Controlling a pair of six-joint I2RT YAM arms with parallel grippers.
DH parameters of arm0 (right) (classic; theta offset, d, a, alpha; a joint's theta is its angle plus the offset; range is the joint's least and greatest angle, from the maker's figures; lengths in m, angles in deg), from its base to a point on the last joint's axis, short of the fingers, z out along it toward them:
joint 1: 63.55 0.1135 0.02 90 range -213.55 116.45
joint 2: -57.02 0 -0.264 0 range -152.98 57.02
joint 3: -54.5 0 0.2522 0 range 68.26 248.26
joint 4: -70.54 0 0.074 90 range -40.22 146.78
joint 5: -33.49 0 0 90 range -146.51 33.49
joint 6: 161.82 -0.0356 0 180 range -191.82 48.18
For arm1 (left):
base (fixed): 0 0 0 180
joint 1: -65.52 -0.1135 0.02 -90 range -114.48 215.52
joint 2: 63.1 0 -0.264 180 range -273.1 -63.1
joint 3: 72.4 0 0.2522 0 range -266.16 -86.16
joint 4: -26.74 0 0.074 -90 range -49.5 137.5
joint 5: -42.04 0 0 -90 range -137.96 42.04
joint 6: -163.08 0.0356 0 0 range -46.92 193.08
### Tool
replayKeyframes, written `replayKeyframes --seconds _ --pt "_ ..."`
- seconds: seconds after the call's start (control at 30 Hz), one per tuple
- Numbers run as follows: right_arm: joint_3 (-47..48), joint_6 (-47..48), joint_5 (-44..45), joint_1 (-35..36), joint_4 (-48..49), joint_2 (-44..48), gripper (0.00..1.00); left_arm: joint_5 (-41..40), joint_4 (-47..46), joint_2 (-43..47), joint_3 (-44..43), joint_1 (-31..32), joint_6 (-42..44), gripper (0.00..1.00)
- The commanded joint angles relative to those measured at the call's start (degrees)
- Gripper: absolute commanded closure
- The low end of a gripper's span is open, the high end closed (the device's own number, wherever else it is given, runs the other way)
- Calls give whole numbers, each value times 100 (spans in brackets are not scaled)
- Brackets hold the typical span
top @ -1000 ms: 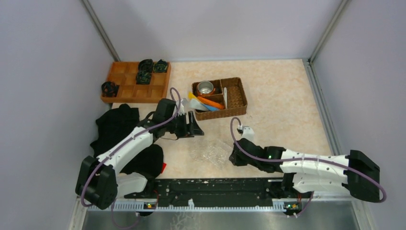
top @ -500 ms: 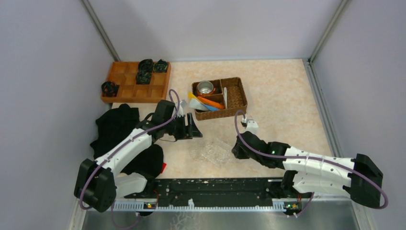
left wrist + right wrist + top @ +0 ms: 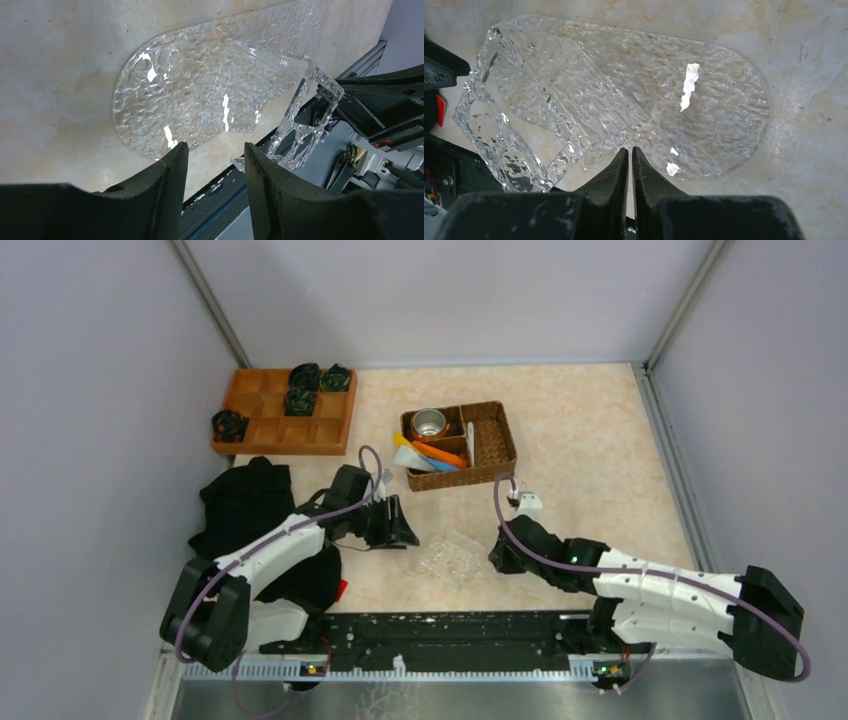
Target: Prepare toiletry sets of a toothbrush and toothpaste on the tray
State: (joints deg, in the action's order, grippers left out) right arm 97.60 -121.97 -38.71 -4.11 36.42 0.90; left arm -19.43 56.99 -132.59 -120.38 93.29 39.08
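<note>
The clear bumpy tray (image 3: 445, 556) lies on the table between my two grippers, a clear holder with openings across one end. It fills the left wrist view (image 3: 200, 95) and the right wrist view (image 3: 634, 95). It holds nothing else. White toothbrushes (image 3: 469, 442) and orange (image 3: 446, 454), blue (image 3: 428, 464) and yellow (image 3: 401, 440) tubes lie in the wicker basket (image 3: 495, 445). My left gripper (image 3: 408, 527) (image 3: 215, 149) is open and empty at the tray's left edge. My right gripper (image 3: 497, 558) (image 3: 630, 149) is shut, its tips over the tray's right edge.
A steel cup (image 3: 431, 422) stands in the basket. An orange wooden compartment tray (image 3: 270, 420) with black items sits at the back left. A black cloth (image 3: 245, 505) lies under my left arm. The black rail (image 3: 450, 628) runs along the near edge.
My left gripper has moved nearer and lower, down to the tray's left edge. My right gripper has shifted slightly to the right and away from me. The tray has hardly moved.
</note>
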Motion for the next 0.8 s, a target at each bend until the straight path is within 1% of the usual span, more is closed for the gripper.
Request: replayKeyframes --seconds 0.0,0.17,0.37,0.77 --pt "-217 -121 -212 -39 345 180 94 199 -489 -104 70 151 -153 49" --pt "-364 -196 -272 -36 537 120 94 149 -703 -453 -63 389 -249 53" --pt "-291 -202 -251 -30 712 -113 94 72 -814 -787 -288 692 -340 54" --pt "12 6 -160 -70 946 -724 95 -106 -682 -519 -180 955 -461 54"
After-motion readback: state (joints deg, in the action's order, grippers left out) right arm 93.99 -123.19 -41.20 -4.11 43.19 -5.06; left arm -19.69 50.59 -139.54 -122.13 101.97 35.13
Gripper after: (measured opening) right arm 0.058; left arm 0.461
